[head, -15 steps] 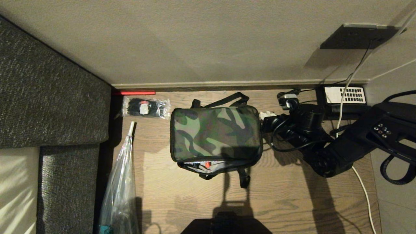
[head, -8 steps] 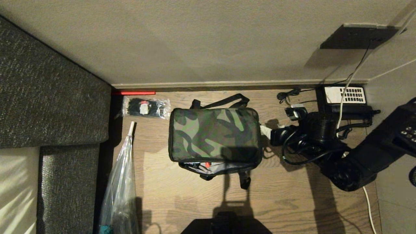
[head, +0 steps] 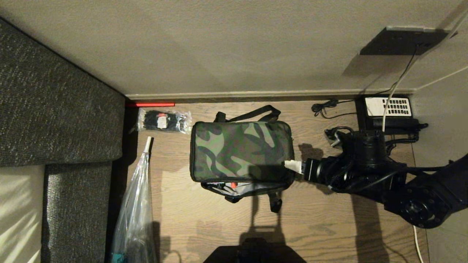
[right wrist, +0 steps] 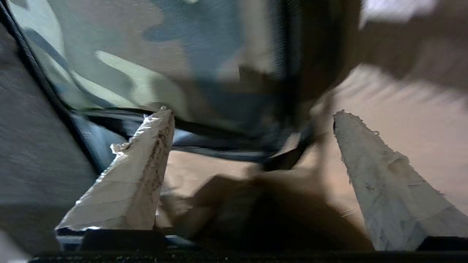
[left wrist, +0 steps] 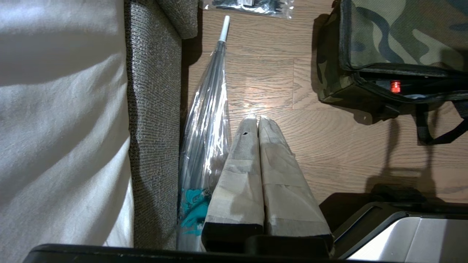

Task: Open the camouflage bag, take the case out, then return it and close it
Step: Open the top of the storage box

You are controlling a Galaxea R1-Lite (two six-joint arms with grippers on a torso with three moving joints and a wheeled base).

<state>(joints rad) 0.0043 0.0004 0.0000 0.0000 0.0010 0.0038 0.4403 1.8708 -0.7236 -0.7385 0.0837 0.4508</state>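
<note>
The camouflage bag (head: 241, 149) sits on the wooden floor with its lid lying down. Along its near edge a narrow gap stays open, showing pale grey lining and a small red spot (left wrist: 395, 86). The case is hidden. My right gripper (head: 294, 166) is at the bag's near right corner, open, with the bag's edge and a black strap between its taped fingers (right wrist: 146, 160) and nothing gripped. The same bag fills the upper left of the right wrist view (right wrist: 164, 54). My left gripper (left wrist: 257, 118) hangs shut and empty over the floor, left of the bag (left wrist: 402, 33).
A grey sofa (head: 55, 109) walls off the left. A clear-wrapped umbrella (head: 135, 204) lies beside it, and a packet of black ties (head: 163, 121) rests behind the bag's left corner. A black desk phone (head: 387, 107) with cables stands at the back right by the wall.
My right arm has swung from the bag's far right side toward its near right corner, and the gripper has opened. The bag has barely moved.
</note>
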